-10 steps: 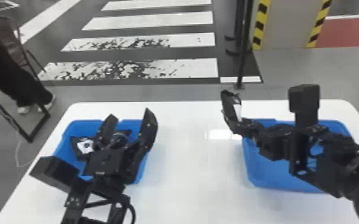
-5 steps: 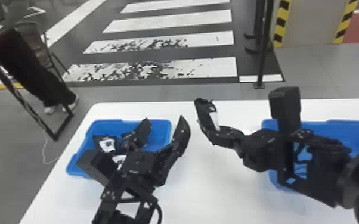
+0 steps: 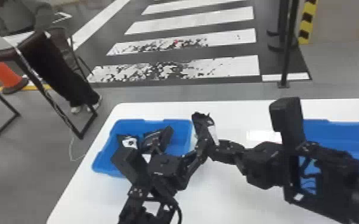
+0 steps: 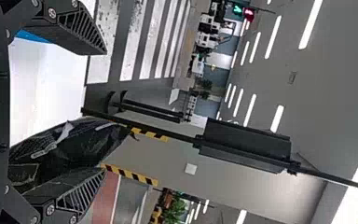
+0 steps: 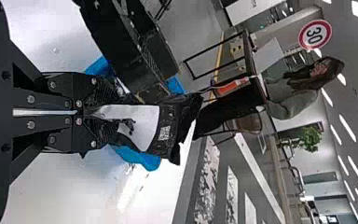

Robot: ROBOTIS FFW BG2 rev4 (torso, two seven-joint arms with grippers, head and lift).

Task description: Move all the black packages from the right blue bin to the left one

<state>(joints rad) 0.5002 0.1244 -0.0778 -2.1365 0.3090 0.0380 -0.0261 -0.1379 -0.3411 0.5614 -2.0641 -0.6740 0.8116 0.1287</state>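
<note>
Head view, right gripper closed on package

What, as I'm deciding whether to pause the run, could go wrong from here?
The right gripper is shut on a black package beside the open left gripper. If this is a handover, letting go too early could drop it. The package is close to one left finger, so closing might shove it or catch it unevenly. It is also near the left blue bin's edge; a fall could end on the white table.
</note>
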